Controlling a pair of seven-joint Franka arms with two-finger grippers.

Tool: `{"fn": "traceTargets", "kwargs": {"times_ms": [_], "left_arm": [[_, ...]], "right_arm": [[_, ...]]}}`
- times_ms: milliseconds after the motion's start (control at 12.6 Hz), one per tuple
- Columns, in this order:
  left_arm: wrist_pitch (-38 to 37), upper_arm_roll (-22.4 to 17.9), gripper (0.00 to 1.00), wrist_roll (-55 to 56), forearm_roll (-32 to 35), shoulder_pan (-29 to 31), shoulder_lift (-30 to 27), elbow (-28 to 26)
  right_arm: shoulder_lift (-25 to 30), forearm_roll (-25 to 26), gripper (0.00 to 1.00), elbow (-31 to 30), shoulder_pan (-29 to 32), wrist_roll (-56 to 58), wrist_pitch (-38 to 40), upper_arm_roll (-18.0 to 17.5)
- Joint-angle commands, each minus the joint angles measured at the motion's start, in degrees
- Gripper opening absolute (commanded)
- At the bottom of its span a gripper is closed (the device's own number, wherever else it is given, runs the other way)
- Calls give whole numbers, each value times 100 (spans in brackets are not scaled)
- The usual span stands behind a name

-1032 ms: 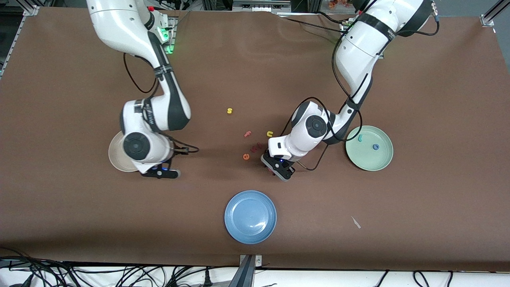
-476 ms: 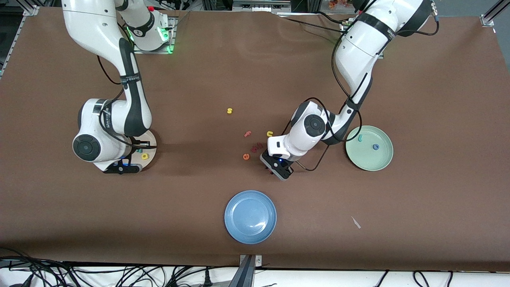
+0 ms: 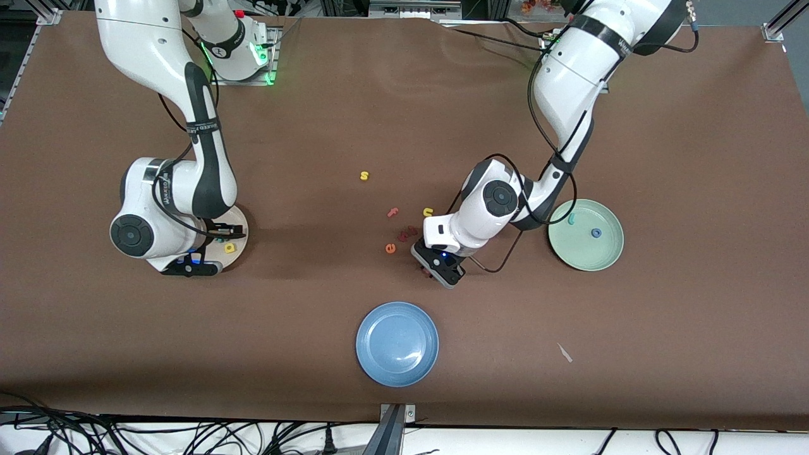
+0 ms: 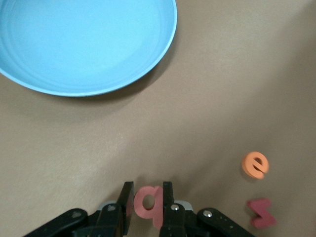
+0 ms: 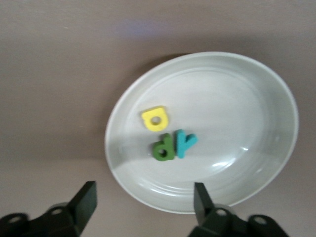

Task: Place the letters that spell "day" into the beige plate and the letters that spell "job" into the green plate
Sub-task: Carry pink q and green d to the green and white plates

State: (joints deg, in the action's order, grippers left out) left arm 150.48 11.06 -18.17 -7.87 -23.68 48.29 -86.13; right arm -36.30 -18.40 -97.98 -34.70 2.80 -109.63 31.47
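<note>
In the front view, the left gripper is seen low at the table beside the loose letters, and the right gripper over the beige plate.

In the left wrist view, a salmon "b" is clamped between the fingers. It should be lifted straight, clear of the orange "e", then carried to the green plate.

In the right wrist view, the fingers are spread apart above the plate, where the green "d", yellow "a" and teal "y" lie.

Both arms: glossy white shells with black joint bands; loose black cables run alongside the links; grippers black (blue indicator light on each); green light at the right arm's base.
</note>
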Motion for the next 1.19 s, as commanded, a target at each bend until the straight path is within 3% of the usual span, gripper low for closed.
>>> {"fn": "traceTargets", "kwargs": {"times_ms": [0, 317, 635, 794, 952, 1111], "left_arm": [[-974, -42, 16, -2, 146, 214, -653, -115], [-2127, -42, 16, -526, 146, 820, -1356, -386], [-2190, -42, 16, -1924, 137, 1532, -2024, -1369], [-2190, -42, 16, -2461, 137, 1857, -2297, -1914], [-2190, -77, 17, -3006, 137, 2173, -2482, -2406], [-2172, -305, 17, -3437, 137, 2254, -2518, -2619]], "right_arm": [[70, -181, 100, 86, -10, -60, 134, -18], [150, -138, 100, 567, -361, -928, 1011, 8], [237, -93, 100, 1052, -441, -1282, 1882, 35], [560, 404, 100, 1053, -459, -1300, 1919, -79], [1096, 950, 100, 808, 135, -1300, 1892, -1014], [1493, 1127, 100, 649, 987, -1256, 1840, -1990]]}}
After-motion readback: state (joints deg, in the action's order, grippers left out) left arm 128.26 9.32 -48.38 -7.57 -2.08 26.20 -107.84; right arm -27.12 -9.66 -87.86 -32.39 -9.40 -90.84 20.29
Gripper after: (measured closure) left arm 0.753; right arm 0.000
